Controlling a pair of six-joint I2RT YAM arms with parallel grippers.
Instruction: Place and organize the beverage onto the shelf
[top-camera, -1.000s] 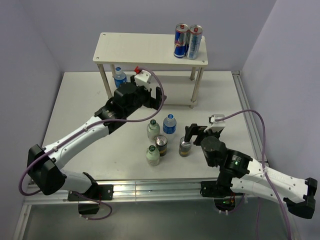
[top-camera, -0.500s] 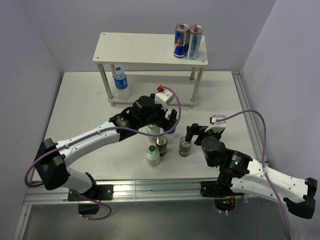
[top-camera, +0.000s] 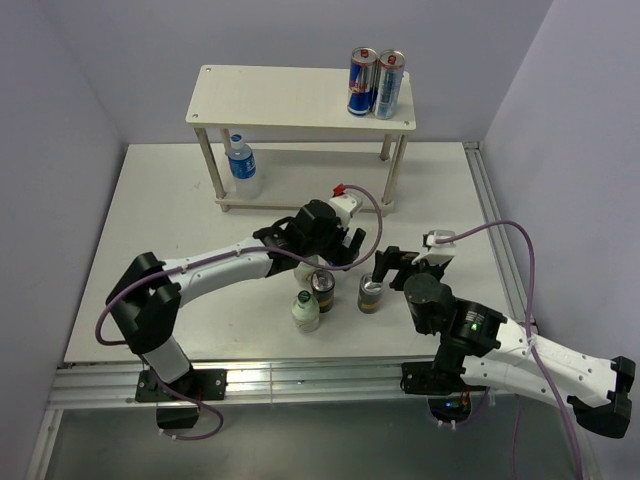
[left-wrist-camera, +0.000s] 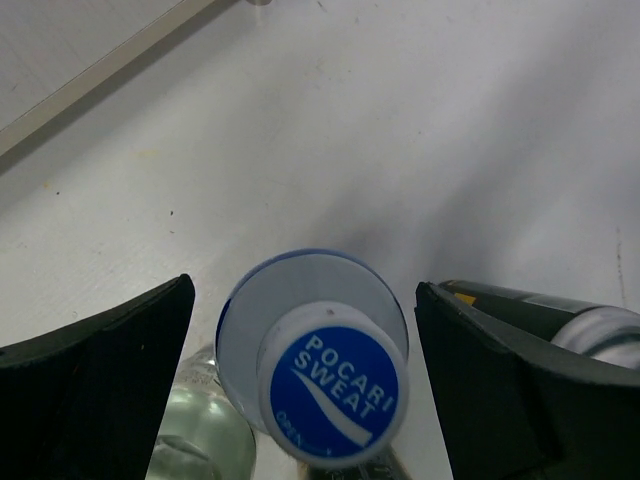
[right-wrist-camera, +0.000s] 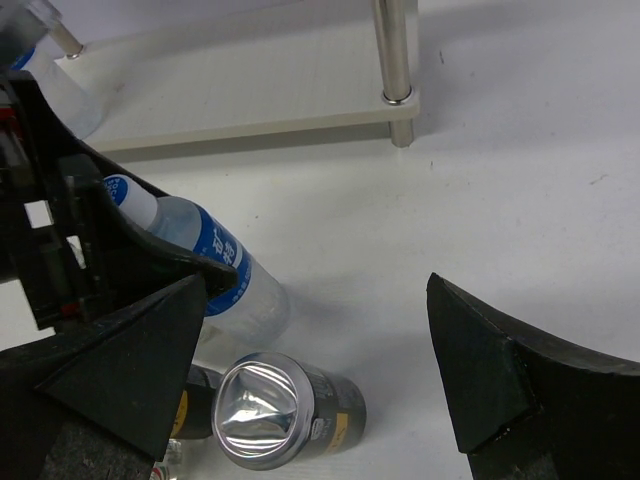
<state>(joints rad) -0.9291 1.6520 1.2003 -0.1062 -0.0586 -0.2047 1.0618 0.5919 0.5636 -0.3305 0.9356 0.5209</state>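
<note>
Left gripper (left-wrist-camera: 305, 295) has its fingers spread either side of the blue-capped water bottle (left-wrist-camera: 333, 388), with a gap on both sides, so no grip. That arm lies low across the table (top-camera: 170, 200) into the drink cluster. Right gripper (right-wrist-camera: 315, 285) is splayed wide too, hanging over a short can (right-wrist-camera: 285, 410). From the top view the left wrist hides that bottle, and a pale green bottle (left-wrist-camera: 205, 440) is partly hidden behind the arm. A second water bottle (top-camera: 241, 165) stands on the lower tier of the shelf (top-camera: 290, 100), with two tall cans (top-camera: 375, 83) on top.
</note>
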